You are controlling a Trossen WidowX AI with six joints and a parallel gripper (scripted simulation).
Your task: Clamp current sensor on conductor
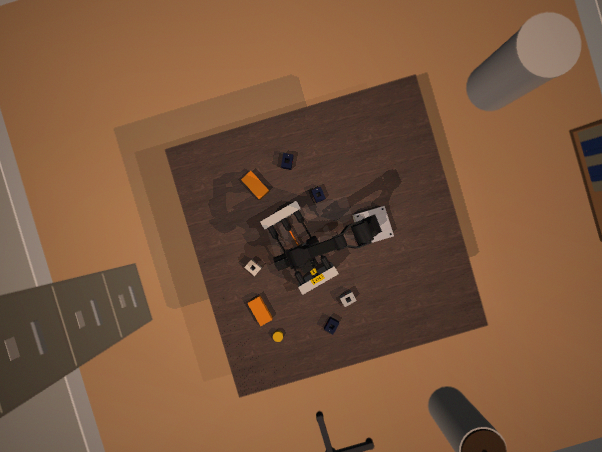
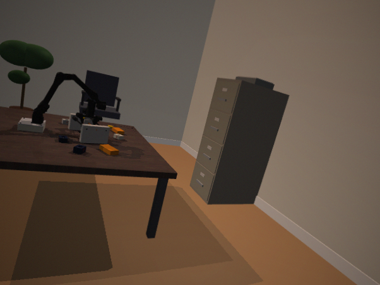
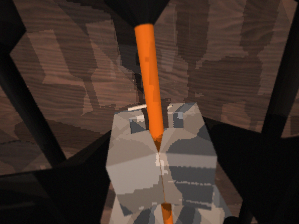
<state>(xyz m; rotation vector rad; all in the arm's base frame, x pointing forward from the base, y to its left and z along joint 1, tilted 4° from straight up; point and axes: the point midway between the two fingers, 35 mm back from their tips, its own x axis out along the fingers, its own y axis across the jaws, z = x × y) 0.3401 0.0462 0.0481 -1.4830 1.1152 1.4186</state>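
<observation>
The pale grey split-core sensor (image 3: 135,178) is around the orange conductor (image 3: 149,74) (image 1: 294,237). Its two halves meet along a thin seam in the wrist view; whether it is latched cannot be told. No arrow on it can be made out. My gripper (image 3: 157,126) is shut on the sensor, with a black finger against each side. In the top view the arm hides the sensor and fingers. The conductor runs between two white end panels (image 1: 274,218) (image 1: 305,288) (image 2: 95,133). The near panel in the top view carries a yellow label (image 1: 318,279), too small to read surely.
Black conductors (image 3: 30,106) (image 3: 284,74) run on both sides of the orange one. Orange blocks (image 1: 255,185) (image 1: 260,310), dark blue blocks (image 1: 287,161) (image 1: 318,194) (image 1: 331,325), white blocks (image 1: 253,267) (image 1: 348,299) and a yellow disc (image 1: 278,336) stand around the fixture.
</observation>
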